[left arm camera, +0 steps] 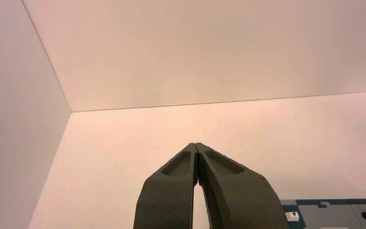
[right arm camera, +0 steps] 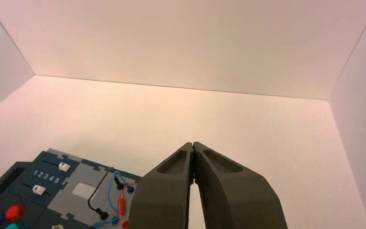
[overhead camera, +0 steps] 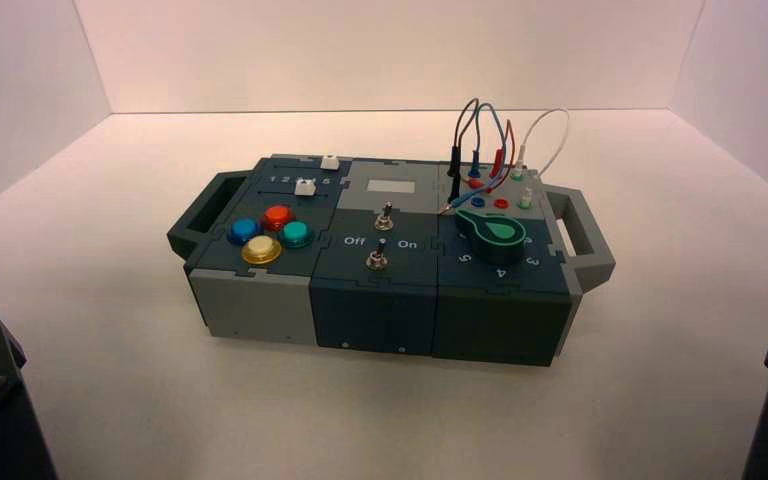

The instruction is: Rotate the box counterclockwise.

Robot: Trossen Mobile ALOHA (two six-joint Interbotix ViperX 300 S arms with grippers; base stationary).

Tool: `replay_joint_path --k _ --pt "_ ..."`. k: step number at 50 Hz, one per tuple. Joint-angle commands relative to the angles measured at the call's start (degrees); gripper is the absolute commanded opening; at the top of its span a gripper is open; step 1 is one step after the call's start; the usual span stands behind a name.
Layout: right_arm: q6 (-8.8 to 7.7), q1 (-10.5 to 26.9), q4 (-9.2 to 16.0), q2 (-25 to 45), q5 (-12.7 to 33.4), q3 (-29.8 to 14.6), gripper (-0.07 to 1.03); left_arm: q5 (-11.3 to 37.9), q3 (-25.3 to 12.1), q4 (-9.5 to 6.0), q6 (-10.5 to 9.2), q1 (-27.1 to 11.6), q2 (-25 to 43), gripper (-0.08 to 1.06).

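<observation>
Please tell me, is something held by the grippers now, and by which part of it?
Nothing is held: the left gripper and right gripper are closed with nothing between their tips, away from the box.

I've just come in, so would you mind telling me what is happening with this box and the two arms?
Nothing is being handled right now. The box sits on the table between the left gripper and right gripper, both off it with jaws shut. The task is to rotate it counterclockwise.
</observation>
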Motion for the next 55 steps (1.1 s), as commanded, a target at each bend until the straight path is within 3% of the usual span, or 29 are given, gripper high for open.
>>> replay_joint_path --k 1,15,27,31,34,42,47,55 --pt "0.18 0.35 0.18 0.26 -0.44 -0.7 -0.02 -0.44 -1.32 0.0 -0.09 0.18 0.18 -0.03" --pt "0.18 2.37 0.18 0.35 0.18 -0.79 -0.02 -0.44 -1.05 0.0 -0.09 0.09 0.88 -0.03" --pt "0.35 12.83 1.93 4.22 8.53 -2.9 -0.02 6.42 -4.31 0.0 0.0 -4.75 10.55 -0.03" --pt "0.35 14.5 2.99 5.71 10.55 -3.16 -0.02 7.47 -5.36 0.0 0.0 -6.06 12.92 -0.03" --pt "0.26 19.25 6.15 10.02 13.89 -3.6 -0.02 9.23 -8.53 0.0 0.0 -9.58 19.07 -0.03" --pt "0.26 26.28 9.84 18.11 17.93 -5.27 -0.02 10.37 -14.68 0.0 0.0 -13.62 30.15 -0.03" --pt "0.26 28.83 11.6 23.29 19.07 -6.06 -0.02 10.37 -17.84 -0.18 -0.09 -15.21 35.86 -0.03" --pt "0.09 29.88 13.45 30.67 19.16 -6.94 -0.02 10.37 -23.03 -0.44 -0.44 -16.35 45.7 -0.03"
